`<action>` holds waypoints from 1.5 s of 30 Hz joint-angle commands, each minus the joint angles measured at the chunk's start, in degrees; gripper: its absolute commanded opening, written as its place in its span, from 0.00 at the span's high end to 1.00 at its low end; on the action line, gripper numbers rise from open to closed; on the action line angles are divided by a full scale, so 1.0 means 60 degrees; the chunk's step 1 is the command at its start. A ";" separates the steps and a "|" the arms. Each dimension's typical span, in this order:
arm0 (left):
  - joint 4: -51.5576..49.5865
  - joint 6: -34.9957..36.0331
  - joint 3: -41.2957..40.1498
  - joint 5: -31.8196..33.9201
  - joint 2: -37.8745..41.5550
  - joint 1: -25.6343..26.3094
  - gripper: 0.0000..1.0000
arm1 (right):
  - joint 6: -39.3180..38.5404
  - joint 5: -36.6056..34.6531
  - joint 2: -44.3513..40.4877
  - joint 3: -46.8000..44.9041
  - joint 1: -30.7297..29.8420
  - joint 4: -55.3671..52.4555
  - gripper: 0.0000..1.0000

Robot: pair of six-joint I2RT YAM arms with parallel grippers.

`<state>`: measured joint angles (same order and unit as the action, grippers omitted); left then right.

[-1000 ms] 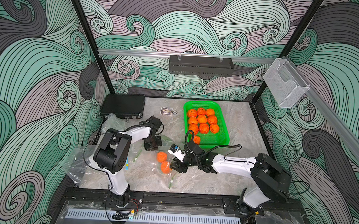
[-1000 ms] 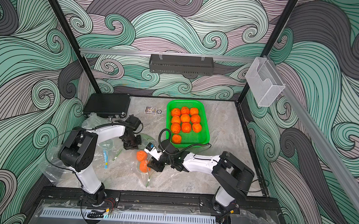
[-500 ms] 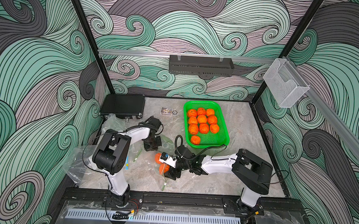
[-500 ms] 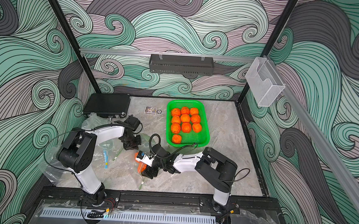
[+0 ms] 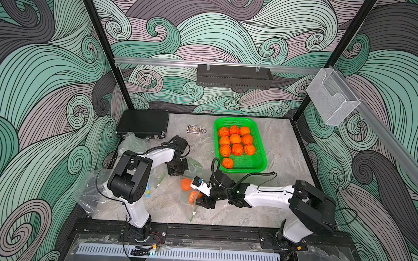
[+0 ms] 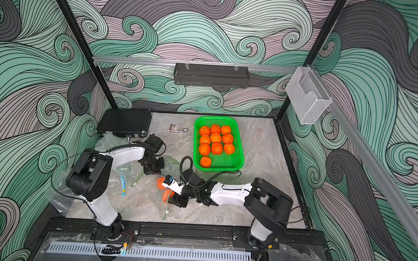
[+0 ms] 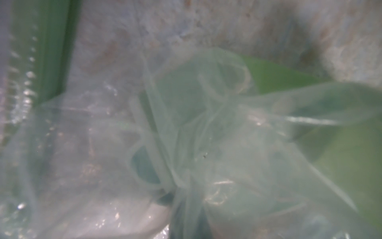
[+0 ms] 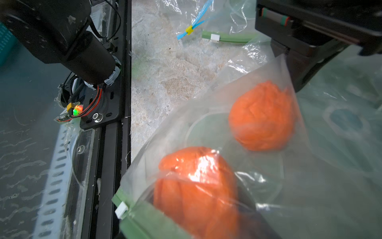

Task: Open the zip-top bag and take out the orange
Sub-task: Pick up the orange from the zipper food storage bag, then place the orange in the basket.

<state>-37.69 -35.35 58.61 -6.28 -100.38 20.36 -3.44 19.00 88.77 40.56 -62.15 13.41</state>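
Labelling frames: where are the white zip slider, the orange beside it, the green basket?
White zip slider [image 8: 121,210], right wrist view, middle.
Orange beside it [image 8: 194,186], right wrist view, middle.
Green basket [image 5: 245,168], in a top view, front wall.

Tabletop [image 5: 284,149] free R of basket [image 5: 233,119]; zip-top bag [image 5: 184,195], loose bags [image 5: 89,191] clutter L.

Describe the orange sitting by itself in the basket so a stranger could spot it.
Look for the green basket, far right on the marble table. Nine oranges pack its back in three rows; this orange sits alone in front of them, toward the basket's near edge.
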 commanded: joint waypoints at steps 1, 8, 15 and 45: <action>0.0086 -0.0011 -0.0494 0.0270 -0.0783 -0.0002 1.00 | 0.0409 -0.0630 -0.0846 -0.0173 -0.0010 -0.0950 0.60; 0.0085 -0.0010 -0.0477 0.0266 -0.0773 -0.0020 1.00 | 0.0808 -0.1348 -0.3198 -0.0512 0.0481 -0.2768 0.60; 0.0028 0.0004 -0.0452 0.0234 -0.0731 -0.0016 1.00 | 0.1710 -0.1572 -0.4826 0.0588 0.2126 -0.4590 0.61; 0.0071 0.0018 -0.0466 0.0212 -0.0753 -0.0024 1.00 | 0.3364 -0.2812 -0.0071 0.2094 0.5927 -0.5063 0.53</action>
<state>-37.71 -35.33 58.63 -6.31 -100.40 20.32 15.33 1.89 86.54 51.27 -26.81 -17.30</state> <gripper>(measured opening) 0.047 0.504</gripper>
